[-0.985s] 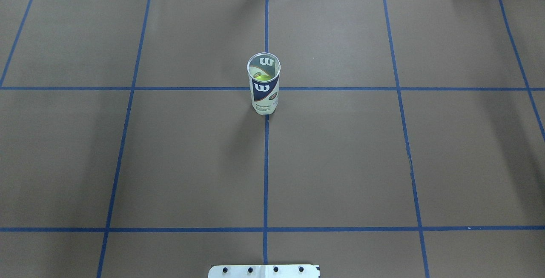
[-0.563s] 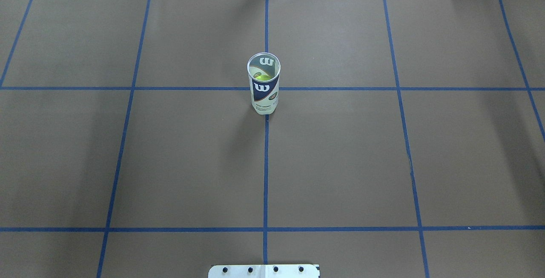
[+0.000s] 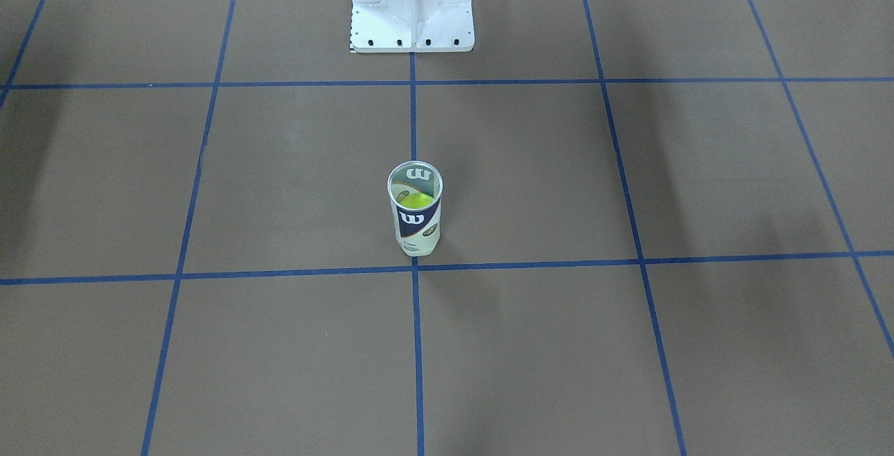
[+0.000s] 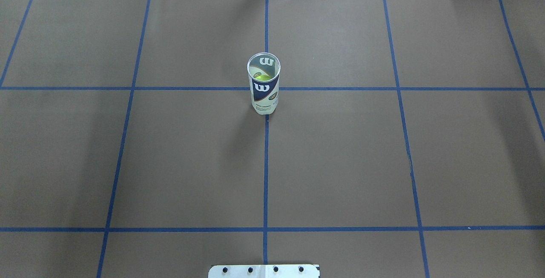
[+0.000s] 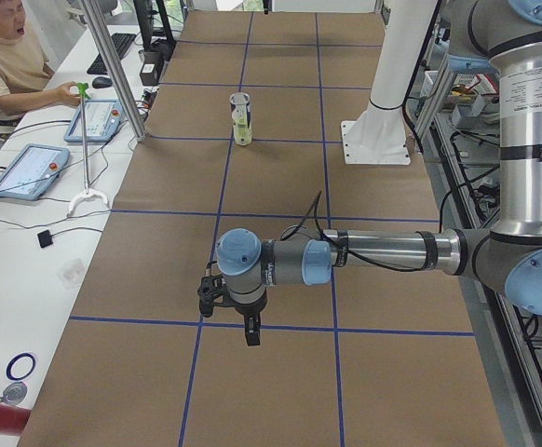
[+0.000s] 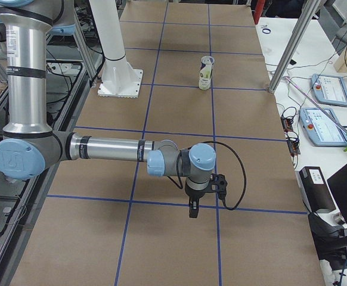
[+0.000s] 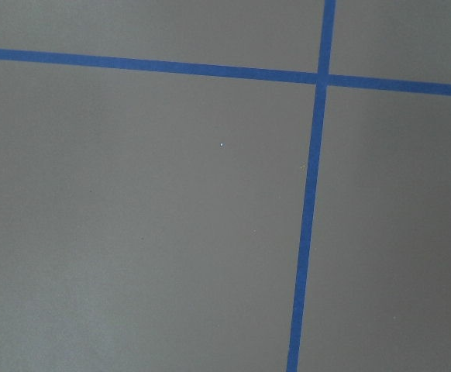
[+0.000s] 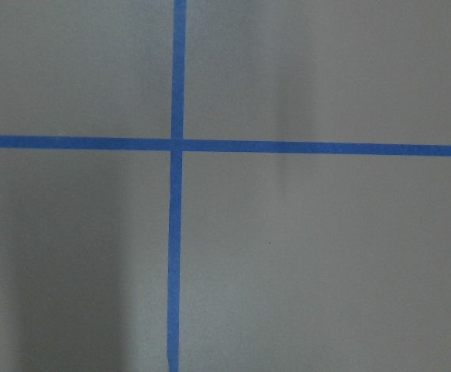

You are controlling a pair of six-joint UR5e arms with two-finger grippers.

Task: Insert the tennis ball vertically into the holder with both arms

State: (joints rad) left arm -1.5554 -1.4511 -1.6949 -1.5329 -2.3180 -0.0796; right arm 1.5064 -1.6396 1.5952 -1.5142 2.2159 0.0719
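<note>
The holder [image 4: 264,84] is a clear can with a silver rim and a white-and-navy label. It stands upright at the crossing of blue tape lines near the table's middle, and also shows in the front view [image 3: 415,218]. A yellow-green tennis ball [image 4: 263,77] lies inside it, seen through the open top [image 3: 415,200]. My left gripper [image 5: 251,331] hangs over the table far from the holder [image 5: 241,119]. My right gripper [image 6: 191,210] hangs likewise far from it [image 6: 206,72]. I cannot tell whether either gripper is open or shut. The wrist views show only brown paper and tape.
The white pedestal base [image 3: 412,5] stands at the robot's side of the table. An operator [image 5: 10,56] sits at a side desk with tablets [image 5: 29,170]. A metal post [image 5: 113,65] rises at the table's far edge.
</note>
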